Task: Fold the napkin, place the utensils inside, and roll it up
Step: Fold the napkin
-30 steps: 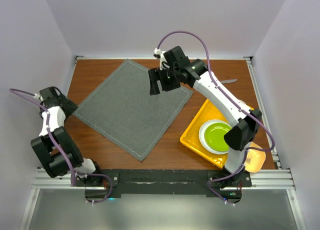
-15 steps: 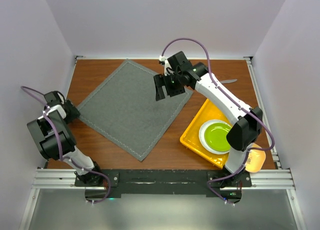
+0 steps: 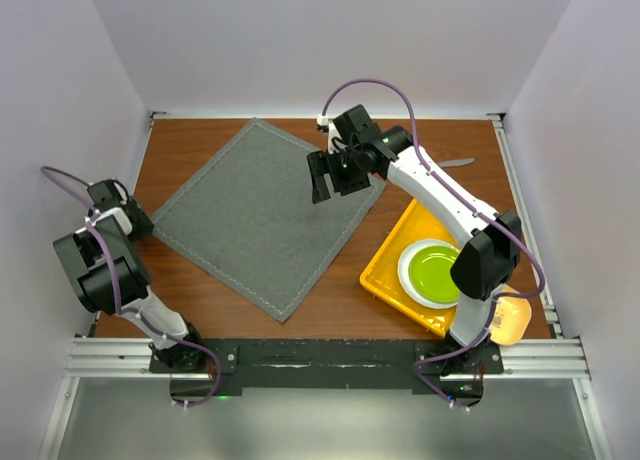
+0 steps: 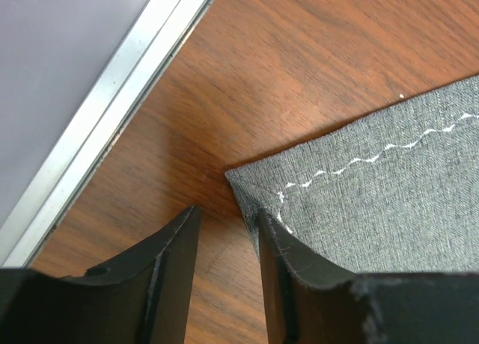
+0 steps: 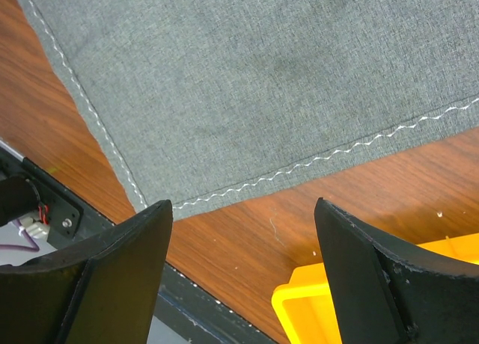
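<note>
- Nearest, at the right front corner: a pale orange mug (image 3: 510, 320), standing on the bench (image 3: 330, 302) beside the right arm's base.
- Just beyond it, a yellow tray (image 3: 383, 272) sits on the bench at a slant. A green plate (image 3: 435, 272) lies inside, partly covered from above by the right arm's elbow.
- The napkin (image 3: 260, 215) lies flat and unfolded, set as a diamond. It takes up the middle and left of the bench. One corner points at the front rail, and the pale stitching is plain along the edges.
- Left side, mid-depth: the left fingers (image 4: 172, 269) are low at the napkin's left corner, beside the side rail (image 4: 112, 90). They are parted by a narrow gap with bare wood showing between them, so nothing is clasped. The cloth corner runs along the inner edge of one finger. I can't quite tell from the wrist view whether it touches.
- Further back, centre: the right fingers (image 5: 112, 277) are spread wide and released, hanging above the napkin's right corner. Seen through them are the stitched edge, a strip of bare wood and a corner of the tray.
- Farthest, right rear: one utensil (image 3: 458, 163), slim and grey, lies on bare wood. It is apart from the napkin and beyond the tray, partly hidden by the right arm.
</note>
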`<state>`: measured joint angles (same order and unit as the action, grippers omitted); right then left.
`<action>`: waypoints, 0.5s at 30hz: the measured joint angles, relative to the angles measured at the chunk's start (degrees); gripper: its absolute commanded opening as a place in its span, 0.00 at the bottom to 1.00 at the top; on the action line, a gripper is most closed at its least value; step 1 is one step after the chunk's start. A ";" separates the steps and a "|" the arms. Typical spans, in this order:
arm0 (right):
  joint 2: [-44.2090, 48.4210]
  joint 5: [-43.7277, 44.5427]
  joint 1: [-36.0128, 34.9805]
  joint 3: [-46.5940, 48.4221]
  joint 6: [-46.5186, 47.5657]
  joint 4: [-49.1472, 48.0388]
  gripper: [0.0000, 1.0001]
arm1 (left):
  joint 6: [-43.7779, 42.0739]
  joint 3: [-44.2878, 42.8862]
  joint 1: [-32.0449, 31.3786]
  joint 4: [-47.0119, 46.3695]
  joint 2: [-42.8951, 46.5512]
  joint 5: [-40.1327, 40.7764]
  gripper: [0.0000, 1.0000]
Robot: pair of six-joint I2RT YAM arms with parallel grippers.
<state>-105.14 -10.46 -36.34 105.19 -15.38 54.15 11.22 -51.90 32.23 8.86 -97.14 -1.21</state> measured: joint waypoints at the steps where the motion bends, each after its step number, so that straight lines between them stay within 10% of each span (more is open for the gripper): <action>1: -0.17 0.00 0.02 0.00 0.02 -0.02 0.81 | -0.11 0.02 -0.26 -0.26 -0.09 0.26 0.40; 8: -0.46 0.22 0.02 -0.07 0.02 -0.02 0.80 | -0.57 0.04 -3.50 -1.22 -0.37 4.76 0.48; 15: -0.44 0.44 0.02 -2.14 0.02 -0.24 0.81 | -0.50 -1.57 -6.47 -2.19 -2.25 7.41 0.34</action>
<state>-105.58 -10.02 -36.32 103.04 -15.35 53.91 10.72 -53.47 25.76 6.68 -99.39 6.20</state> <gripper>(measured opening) 0.807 0.390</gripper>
